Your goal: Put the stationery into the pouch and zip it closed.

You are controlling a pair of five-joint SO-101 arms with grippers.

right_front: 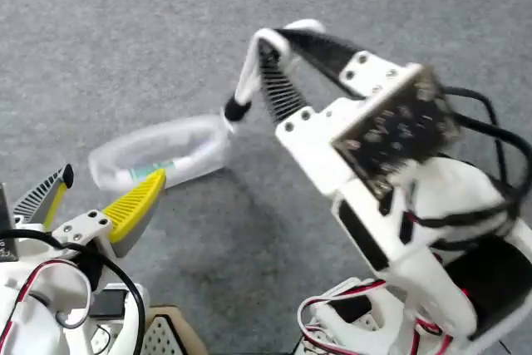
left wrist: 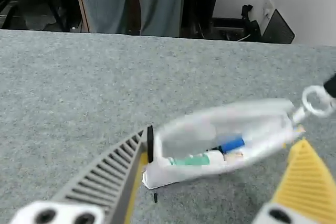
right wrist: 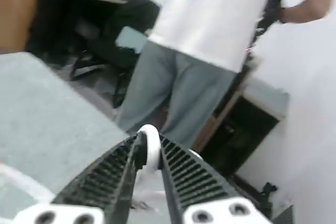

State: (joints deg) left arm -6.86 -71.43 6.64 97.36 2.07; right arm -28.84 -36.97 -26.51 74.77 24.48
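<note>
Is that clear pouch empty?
No, the pouch holds a blue-capped item and a green-and-white item.

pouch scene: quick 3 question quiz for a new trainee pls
1. True or false: the stationery lies inside the pouch.
2. What is the right gripper shut on? A) a pen B) the zip pull ring C) nothing
3. Fill in: the left gripper, at the pouch's end, is ____ (open or shut).
Key: 1 true; 2 B; 3 open.
</note>
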